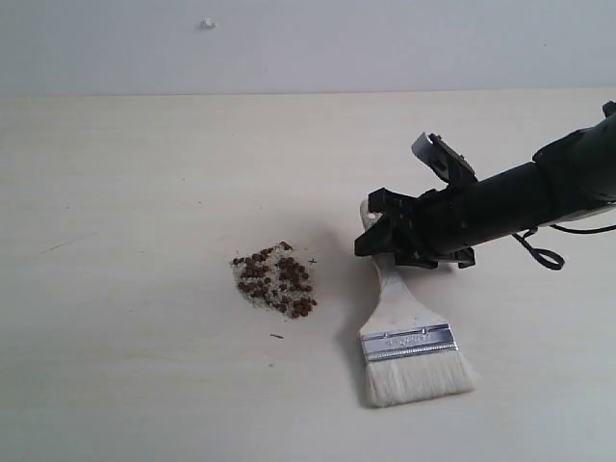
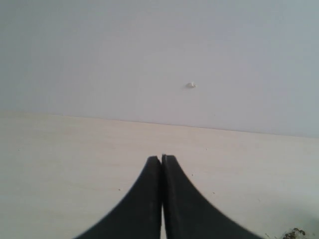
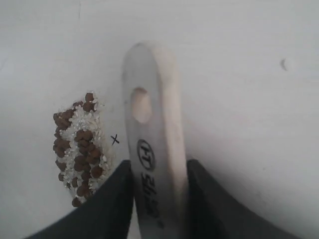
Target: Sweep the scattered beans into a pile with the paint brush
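Evidently close to finished, judging by the beans (image 3: 79, 144) heaped with white grains into the pile (image 1: 274, 280), compact, near the middle of the bench (image 1: 115, 173) and a shade toward its left edge. Hardly any strays: only a dark fleck (image 1: 276, 336) just beside the mound, toward the near edge.

Right of that, well apart from it, find the paint brush (image 1: 409, 332) tilted with its handle raised, bristles (image 1: 419, 380) fanned toward the near edge, handle (image 3: 149, 89) pointing at the far one. Placed clear of the mound, presumably so as not to disturb the heap.

Look at the right gripper (image 1: 377, 231), low over the handle's holed end, jaws one on each side of the wood and close against it. Cannot tell whether clamped or slack. With the bristles resting on the bench, likelier a release than a lift.

Then the left gripper (image 2: 161, 160): jaws pressed together, holding nothing, over bare bench and facing the far wall, presumably out of the way on purpose.

As for containers, none in view; beans and grains loose on the bare surface.
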### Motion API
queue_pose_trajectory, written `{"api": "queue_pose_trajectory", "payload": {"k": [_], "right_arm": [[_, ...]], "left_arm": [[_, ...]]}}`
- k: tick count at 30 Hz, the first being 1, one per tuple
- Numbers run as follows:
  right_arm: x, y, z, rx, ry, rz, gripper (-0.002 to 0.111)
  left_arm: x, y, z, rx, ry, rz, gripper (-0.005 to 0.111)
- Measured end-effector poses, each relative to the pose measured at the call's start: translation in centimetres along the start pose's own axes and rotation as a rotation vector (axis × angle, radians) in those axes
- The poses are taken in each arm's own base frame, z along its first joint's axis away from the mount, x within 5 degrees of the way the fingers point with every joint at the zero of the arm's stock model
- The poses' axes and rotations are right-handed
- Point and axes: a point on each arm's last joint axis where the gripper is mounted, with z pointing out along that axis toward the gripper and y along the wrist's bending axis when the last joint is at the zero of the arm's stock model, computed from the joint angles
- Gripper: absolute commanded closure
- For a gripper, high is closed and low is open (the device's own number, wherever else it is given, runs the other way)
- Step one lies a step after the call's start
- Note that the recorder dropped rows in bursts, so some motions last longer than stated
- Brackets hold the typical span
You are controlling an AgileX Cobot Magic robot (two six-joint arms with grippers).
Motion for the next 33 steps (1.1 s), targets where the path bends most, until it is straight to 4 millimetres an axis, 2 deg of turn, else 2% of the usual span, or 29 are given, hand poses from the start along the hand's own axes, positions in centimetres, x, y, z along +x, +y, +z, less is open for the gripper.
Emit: {"api": "queue_pose_trajectory", "payload": {"k": [4, 8, 13, 14, 15, 16, 17, 18, 20, 21, 22, 23, 24, 28, 33], "right_arm": [[-0.5, 0.1, -0.5, 0.044, -0.038, -0.047, 0.059], [-1.4, 0.0, -1.6, 0.168, -0.117, -0.091, 0.059], [-2.9, 1.3, -4.6, 0.311, -0.250, -0.194, 0.062], [-3.1, 1.7, -5.3, 0.330, -0.276, -0.214, 0.075], [-3.5, 3.0, -7.2, 0.365, -0.350, -0.253, 0.085], [-3.7, 3.6, -8.1, 0.384, -0.391, -0.258, 0.106], [-3.3, 4.6, -10.5, 0.430, -0.492, -0.253, 0.108], [-3.0, 5.2, -11.8, 0.450, -0.545, -0.251, 0.108], [0.1, 5.8, -16.6, 0.587, -0.745, -0.240, 0.108], [1.2, 5.9, -17.8, 0.616, -0.797, -0.235, 0.108], [3.4, 6.2, -19.8, 0.622, -0.890, -0.202, 0.108], [4.3, 6.3, -20.4, 0.612, -0.917, -0.196, 0.108], [6.2, 6.8, -21.4, 0.584, -0.952, -0.227, 0.108], [11.8, 8.2, -23.3, 0.446, -1.001, -0.390, 0.108], [16.5, 9.1, -25.2, 0.308, -1.128, -0.494, 0.108]], "left_arm": [[0.0, 0.0, 0.0, 0.000, 0.000, 0.000, 0.107], [0.0, 0.0, 0.0, 0.000, 0.000, 0.000, 0.107], [0.0, 0.0, 0.0, 0.000, 0.000, 0.000, 0.107], [0.0, 0.0, 0.0, 0.000, 0.000, 0.000, 0.107], [0.0, 0.0, 0.0, 0.000, 0.000, 0.000, 0.107], [0.0, 0.0, 0.0, 0.000, 0.000, 0.000, 0.107], [0.0, 0.0, 0.0, 0.000, 0.000, 0.000, 0.107], [0.0, 0.0, 0.0, 0.000, 0.000, 0.000, 0.107], [0.0, 0.0, 0.0, 0.000, 0.000, 0.000, 0.107], [0.0, 0.0, 0.0, 0.000, 0.000, 0.000, 0.107], [0.0, 0.0, 0.0, 0.000, 0.000, 0.000, 0.107], [0.0, 0.0, 0.0, 0.000, 0.000, 0.000, 0.107], [0.0, 0.0, 0.0, 0.000, 0.000, 0.000, 0.107], [0.0, 0.0, 0.0, 0.000, 0.000, 0.000, 0.107], [0.0, 0.0, 0.0, 0.000, 0.000, 0.000, 0.107]]}}
